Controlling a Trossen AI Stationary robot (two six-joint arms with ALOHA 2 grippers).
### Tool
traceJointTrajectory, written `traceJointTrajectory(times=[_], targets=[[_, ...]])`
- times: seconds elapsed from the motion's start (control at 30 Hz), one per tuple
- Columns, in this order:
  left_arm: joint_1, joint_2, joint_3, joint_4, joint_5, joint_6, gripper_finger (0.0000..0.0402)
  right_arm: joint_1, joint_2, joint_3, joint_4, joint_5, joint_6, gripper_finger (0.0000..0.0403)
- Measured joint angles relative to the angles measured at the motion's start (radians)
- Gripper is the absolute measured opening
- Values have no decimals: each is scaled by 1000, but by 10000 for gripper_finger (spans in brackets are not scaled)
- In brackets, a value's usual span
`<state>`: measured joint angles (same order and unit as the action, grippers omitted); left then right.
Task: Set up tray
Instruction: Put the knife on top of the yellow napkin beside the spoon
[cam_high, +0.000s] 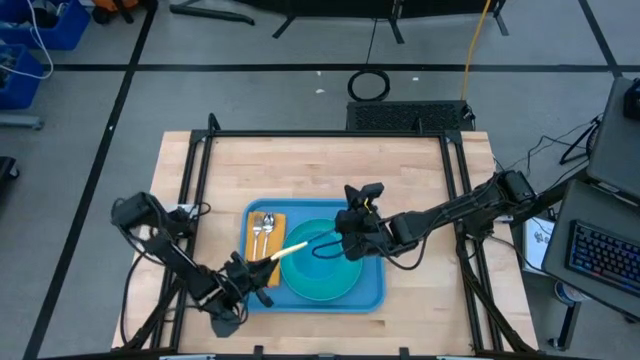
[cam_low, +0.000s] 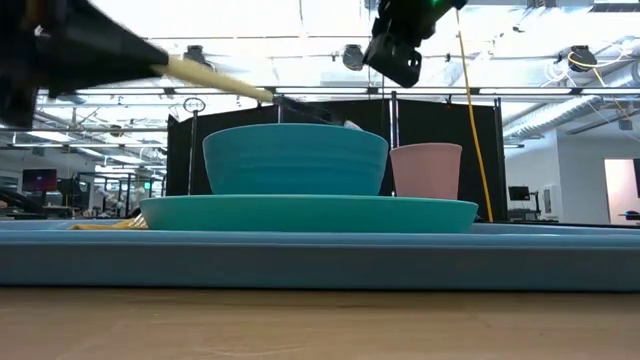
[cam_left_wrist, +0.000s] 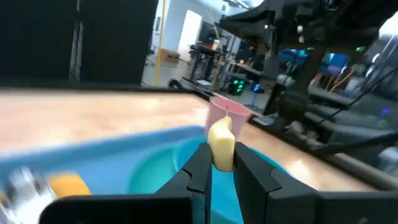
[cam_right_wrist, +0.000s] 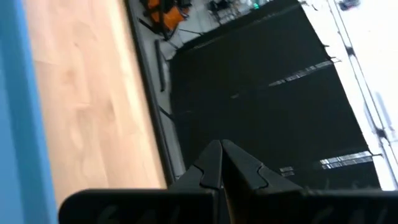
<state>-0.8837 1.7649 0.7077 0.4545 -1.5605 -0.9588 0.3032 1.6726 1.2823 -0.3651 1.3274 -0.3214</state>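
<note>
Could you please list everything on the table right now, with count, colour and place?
tray: one, light blue, near edge of table.
plate: one, teal, on the tray.
bowl: one, teal, on the plate.
cup: one, pink, beside the bowl.
napkin: one, orange, tray's left part.
cutlery: silver, count unclear, on the napkin.
knife: one, pale-handled, over the tray.
left gripper: shut on the knife.
right gripper: shut, empty, above the tray.

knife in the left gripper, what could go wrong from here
The left gripper pinches the pale-handled knife only at one end, so it could swivel or slip. Its far tip reaches over the teal bowl, close to the shut right gripper and pink cup; a swing might knock either.
</note>
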Motion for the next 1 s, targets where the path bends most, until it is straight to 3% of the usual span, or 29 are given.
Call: traceJointTrajectory(times=[0.17, 0.4, 0.53, 0.67, 0.87, 1.0], targets=[[3, 113, 0, 36, -14, -222, 45, -16, 1, 0, 64, -24, -73, 0], [24, 153, 0, 112, -14, -243, 45, -33, 1, 0, 187, -25, -214, 0], [46, 125, -5, 60, -14, -239, 45, -53, 1, 0, 227, -97, -261, 0], [67, 54, -68, 38, -12, -265, 45, -75, 1, 0, 232, -174, -268, 0], [162, -124, -197, 11, -13, -253, 45, -110, 1, 0, 261, -180, -293, 0], [248, -270, -256, 9, -12, -82, 45, -132, 1, 0, 345, -210, -387, 0]])
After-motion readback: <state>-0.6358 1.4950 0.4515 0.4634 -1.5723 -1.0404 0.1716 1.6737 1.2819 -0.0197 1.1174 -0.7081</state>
